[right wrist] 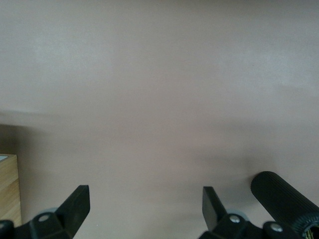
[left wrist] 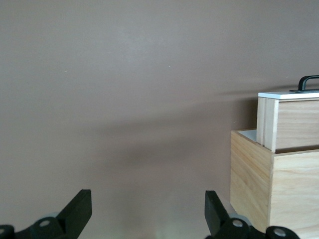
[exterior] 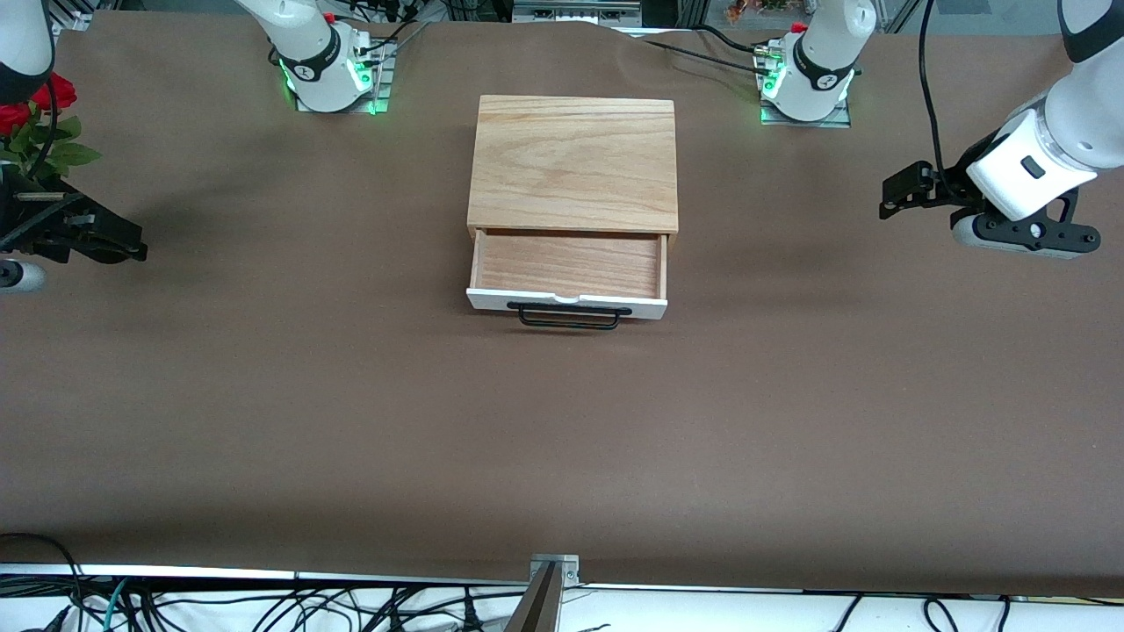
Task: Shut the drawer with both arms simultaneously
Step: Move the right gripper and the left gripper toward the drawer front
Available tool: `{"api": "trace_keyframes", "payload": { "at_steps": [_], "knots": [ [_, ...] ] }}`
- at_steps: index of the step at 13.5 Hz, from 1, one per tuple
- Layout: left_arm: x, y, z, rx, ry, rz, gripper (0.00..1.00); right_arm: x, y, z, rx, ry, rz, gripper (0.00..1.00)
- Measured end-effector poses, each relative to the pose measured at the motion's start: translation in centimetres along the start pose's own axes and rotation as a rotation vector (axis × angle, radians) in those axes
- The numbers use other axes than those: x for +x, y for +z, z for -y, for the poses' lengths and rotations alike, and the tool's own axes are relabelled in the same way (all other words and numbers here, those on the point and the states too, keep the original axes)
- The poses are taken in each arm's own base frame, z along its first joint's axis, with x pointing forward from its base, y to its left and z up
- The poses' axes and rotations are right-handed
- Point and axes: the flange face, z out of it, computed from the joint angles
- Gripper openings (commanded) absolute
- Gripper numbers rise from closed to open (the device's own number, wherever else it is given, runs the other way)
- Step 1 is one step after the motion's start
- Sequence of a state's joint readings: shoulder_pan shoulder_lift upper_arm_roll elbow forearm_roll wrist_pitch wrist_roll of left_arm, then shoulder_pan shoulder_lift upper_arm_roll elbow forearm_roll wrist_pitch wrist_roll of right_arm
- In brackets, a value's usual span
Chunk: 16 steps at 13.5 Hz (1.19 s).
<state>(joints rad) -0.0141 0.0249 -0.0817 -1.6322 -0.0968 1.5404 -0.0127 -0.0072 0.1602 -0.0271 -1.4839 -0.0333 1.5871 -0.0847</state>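
The oak-coloured box point(exterior: 572, 162) sits mid-table between the two arm bases. Its drawer point(exterior: 568, 263) is pulled out toward the front camera, with a white front panel point(exterior: 492, 301) and a black bar handle point(exterior: 566, 318). The tray is empty. My left gripper point(exterior: 889, 204) hovers open over the table toward the left arm's end, well apart from the box. Its wrist view point(left wrist: 147, 209) shows the box's side point(left wrist: 271, 191) and the drawer point(left wrist: 294, 122). My right gripper point(exterior: 136, 250) hovers open point(right wrist: 144, 204) over the right arm's end, and a box corner point(right wrist: 9, 189) shows in its wrist view.
Red artificial flowers point(exterior: 35, 110) stand at the right arm's end of the table, by the right gripper. A black ribbed cylinder point(right wrist: 284, 201) shows beside the right gripper's fingers. The brown table cover point(exterior: 562, 439) stretches wide in front of the drawer.
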Motion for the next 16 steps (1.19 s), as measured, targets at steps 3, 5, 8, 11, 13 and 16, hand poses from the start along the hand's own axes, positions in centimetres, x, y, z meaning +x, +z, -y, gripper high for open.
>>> {"api": "trace_keyframes", "payload": {
  "at_steps": [3, 5, 8, 11, 13, 16],
  "knots": [
    [0.1, -0.1, 0.0, -0.001, 0.000, -0.007, 1.00, 0.0, 0.0, 0.0, 0.000, 0.000, 0.000, 1.00],
    [0.1, -0.1, 0.0, -0.001, -0.001, -0.009, 1.00, 0.0, 0.0, 0.0, 0.000, 0.000, 0.000, 1.00],
    [0.3, -0.2, 0.0, -0.001, -0.002, -0.028, 1.00, 0.2, 0.1, 0.7, 0.000, -0.011, -0.003, 1.00],
    [1.9, 0.9, -1.6, -0.048, 0.012, -0.064, 1.00, 1.4, 1.0, 3.4, 0.024, -0.051, -0.027, 1.00],
    [4.0, 2.9, -3.7, -0.136, 0.016, -0.088, 1.00, 2.4, 2.6, 6.1, 0.076, -0.080, -0.015, 1.00],
    [6.7, 6.9, -6.4, -0.282, 0.004, -0.072, 1.00, 4.9, 6.6, 10.9, 0.144, -0.128, -0.016, 1.00]
  ]
}}
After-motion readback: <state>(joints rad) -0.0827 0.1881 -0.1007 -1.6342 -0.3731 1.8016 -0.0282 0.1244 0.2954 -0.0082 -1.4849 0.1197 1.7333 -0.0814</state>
